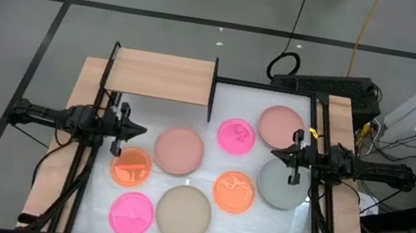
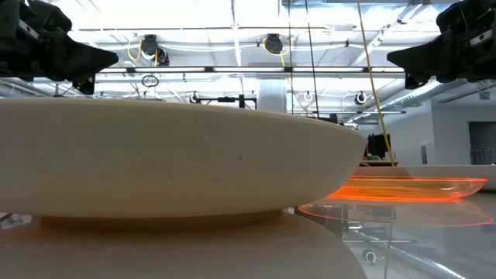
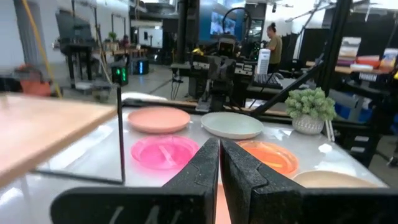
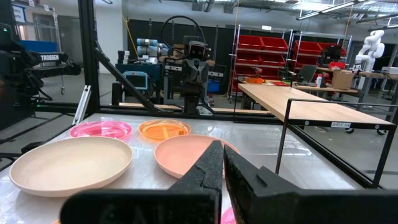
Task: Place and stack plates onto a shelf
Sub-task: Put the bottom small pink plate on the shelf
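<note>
— Why is the left gripper [image 1: 139,131] below the shelf [image 1: 160,75] with fingers pressed together, holding nothing?

— It waits — no plate picked yet (shelf bare). The plates [image 1: 178,149] lie below the shelf. The right gripper [image 1: 276,153], right of it, is pinched empty too.

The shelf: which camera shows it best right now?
The high view: the whole shelf shows from above, bare, no plates on it. The left wrist view catches one blurred corner, the right wrist view its board and frame side-on; the low view shows none.
</note>
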Controlling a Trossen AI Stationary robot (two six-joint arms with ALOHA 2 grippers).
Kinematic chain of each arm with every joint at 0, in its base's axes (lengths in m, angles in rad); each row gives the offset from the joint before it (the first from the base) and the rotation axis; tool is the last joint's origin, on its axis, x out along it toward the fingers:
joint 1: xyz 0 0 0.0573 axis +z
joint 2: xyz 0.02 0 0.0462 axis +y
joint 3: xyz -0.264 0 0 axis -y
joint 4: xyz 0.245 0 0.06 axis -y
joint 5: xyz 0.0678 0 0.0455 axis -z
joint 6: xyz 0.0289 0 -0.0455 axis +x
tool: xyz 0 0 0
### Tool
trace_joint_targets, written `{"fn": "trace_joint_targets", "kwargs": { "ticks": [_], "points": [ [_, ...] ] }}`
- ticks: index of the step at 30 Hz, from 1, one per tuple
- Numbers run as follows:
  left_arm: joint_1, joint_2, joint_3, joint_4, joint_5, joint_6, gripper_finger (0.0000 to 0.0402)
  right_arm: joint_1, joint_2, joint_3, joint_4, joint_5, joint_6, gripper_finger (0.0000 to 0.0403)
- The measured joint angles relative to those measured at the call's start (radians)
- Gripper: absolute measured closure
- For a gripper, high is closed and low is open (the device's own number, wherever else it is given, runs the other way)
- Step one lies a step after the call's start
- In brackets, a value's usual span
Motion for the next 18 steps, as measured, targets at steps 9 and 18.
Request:
{"fn": "trace_joint_targets", "kwargs": {
  "ticks": [9, 18],
  "points": [
    [0.0, 0.0, 0.077, 0.012, -0.001, -0.053, 0.038, 0.0, 0.0, 0.0, 0.0, 0.0, 0.0, 0.0403],
    [0.0, 0.153, 0.429, -0.208, -0.004, 0.03, 0.038, 0.0, 0.0, 0.0, 0.0, 0.0, 0.0, 0.0403]
  ]
}}
